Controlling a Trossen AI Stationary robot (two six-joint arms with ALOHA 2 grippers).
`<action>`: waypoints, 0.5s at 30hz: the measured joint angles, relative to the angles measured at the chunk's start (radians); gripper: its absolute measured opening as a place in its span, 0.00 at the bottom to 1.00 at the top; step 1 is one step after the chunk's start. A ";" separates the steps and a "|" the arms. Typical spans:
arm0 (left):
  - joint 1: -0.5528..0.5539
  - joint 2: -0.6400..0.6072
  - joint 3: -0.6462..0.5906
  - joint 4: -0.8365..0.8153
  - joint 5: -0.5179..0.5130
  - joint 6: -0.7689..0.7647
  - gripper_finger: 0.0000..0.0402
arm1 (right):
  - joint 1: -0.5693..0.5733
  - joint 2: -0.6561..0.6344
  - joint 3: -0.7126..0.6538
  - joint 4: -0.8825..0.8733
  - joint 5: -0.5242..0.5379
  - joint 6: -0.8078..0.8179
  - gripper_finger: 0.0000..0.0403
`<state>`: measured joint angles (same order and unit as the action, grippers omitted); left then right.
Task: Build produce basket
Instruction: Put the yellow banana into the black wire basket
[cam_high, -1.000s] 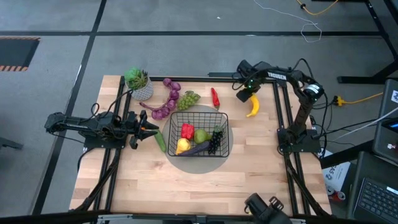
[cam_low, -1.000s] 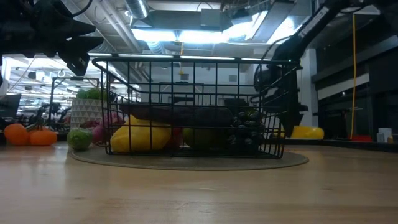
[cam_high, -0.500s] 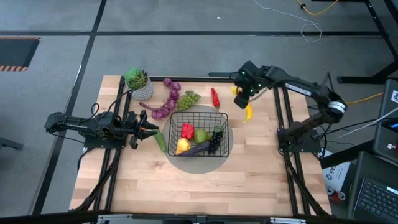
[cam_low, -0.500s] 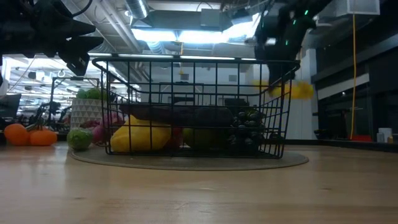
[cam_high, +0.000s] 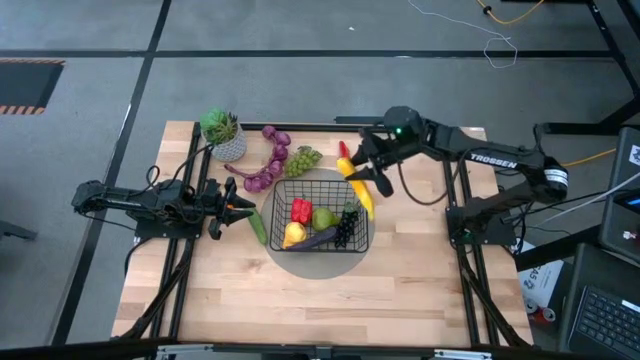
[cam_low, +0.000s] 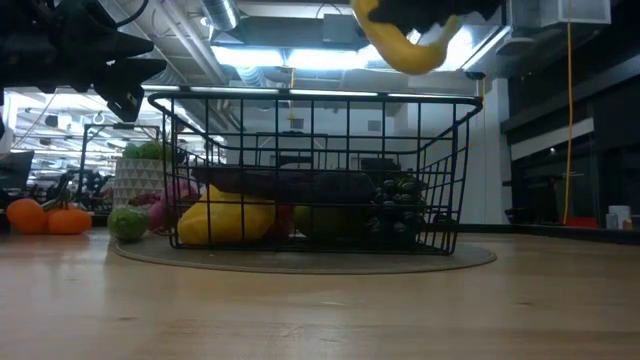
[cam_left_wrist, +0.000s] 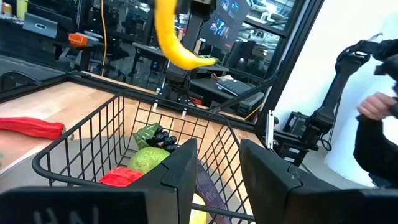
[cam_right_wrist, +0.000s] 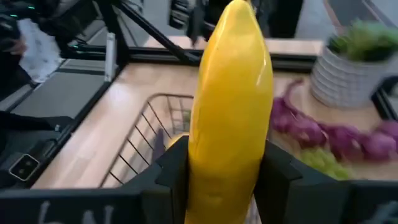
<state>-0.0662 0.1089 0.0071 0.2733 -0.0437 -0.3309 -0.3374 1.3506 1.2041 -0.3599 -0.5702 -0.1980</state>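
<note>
one banana (cam_high: 358, 188) hangs over the basket (cam_high: 322, 214) rim on the right arm's side, held high so it clears the wire. the right gripper (cam_high: 368, 173) pinches it, fingers partly closed on the fruit. the left gripper (cam_high: 232, 205) waits beside the basket, half open, holding nothing.

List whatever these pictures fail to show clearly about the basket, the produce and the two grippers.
- Black wire-mesh basket: its lower contents overlap in the low view, so items cannot be counted there.
- Yellow banana in the right gripper: the low view's top edge cuts off its upper part.
- Green cucumber: appears only end-on in the low view.
- Left gripper: in the high view too small to tell if its tips touch the cucumber.
</note>
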 joint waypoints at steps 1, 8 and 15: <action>0.000 0.000 0.000 0.000 0.000 0.000 0.29 | 0.019 0.005 0.000 0.018 0.000 0.003 0.31; 0.000 0.000 0.000 -0.002 0.000 0.000 0.29 | 0.157 0.061 0.000 0.063 0.000 -0.007 0.32; 0.000 0.000 0.000 -0.003 0.000 0.000 0.29 | 0.237 0.128 0.000 0.075 0.004 -0.020 0.32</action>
<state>-0.0662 0.1089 0.0071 0.2703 -0.0437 -0.3305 -0.1002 1.4789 1.2041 -0.2852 -0.5659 -0.2179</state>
